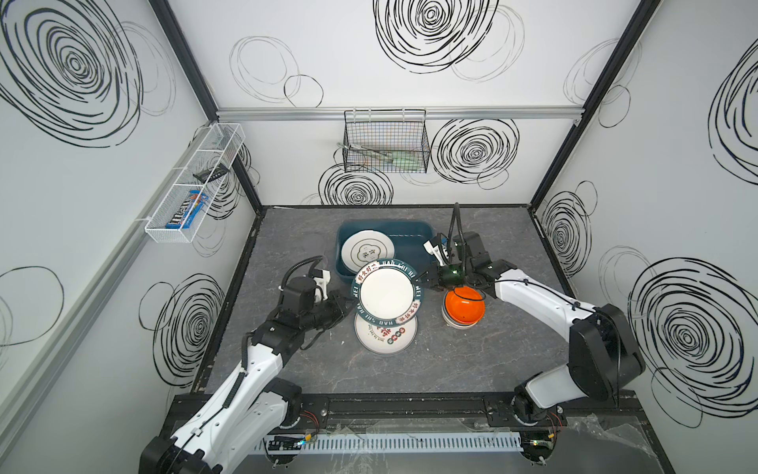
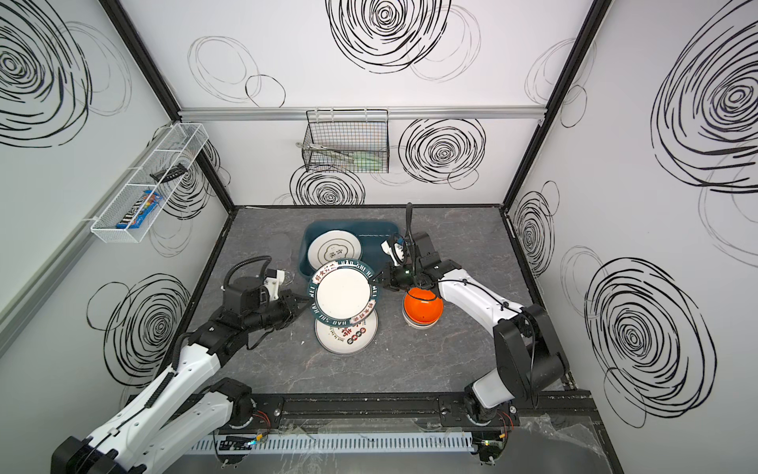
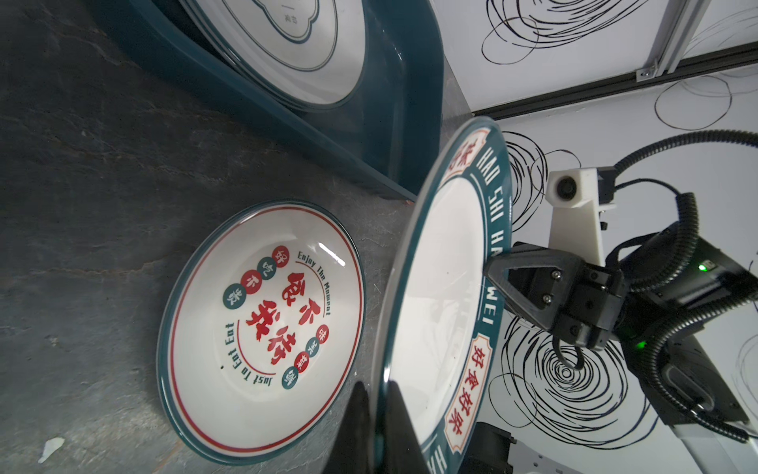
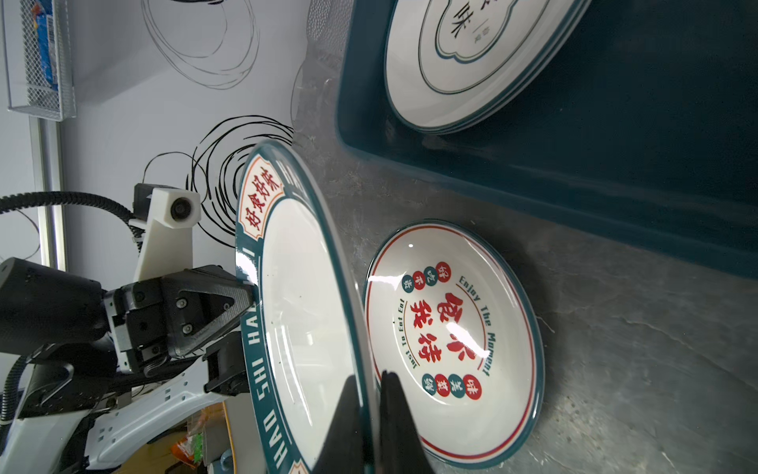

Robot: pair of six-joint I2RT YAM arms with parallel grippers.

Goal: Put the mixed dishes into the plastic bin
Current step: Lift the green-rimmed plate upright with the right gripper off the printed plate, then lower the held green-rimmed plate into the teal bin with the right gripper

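A white plate with a dark-green lettered rim [image 1: 387, 293] [image 2: 342, 297] hangs tilted above the table, held from both sides. My left gripper [image 1: 348, 303] [image 3: 379, 388] is shut on its left rim, and my right gripper [image 1: 424, 279] [image 4: 369, 377] is shut on its right rim. Under it, a plate with red characters [image 1: 385, 338] [image 3: 262, 328] [image 4: 451, 340] lies flat on the table. Just behind stands the teal plastic bin [image 1: 410, 230] [image 4: 615, 164], with a white plate [image 1: 368, 250] leaning in its left half. An orange bowl [image 1: 463, 305] tops a small stack under my right wrist.
On the back wall hangs a black wire basket [image 1: 385, 143] with utensils in it. A white mesh tray [image 1: 192, 184] is fixed to the left wall. The bin's right half [image 2: 381, 246] holds nothing. The grey table [image 1: 430, 369] has black frame edges on all sides.
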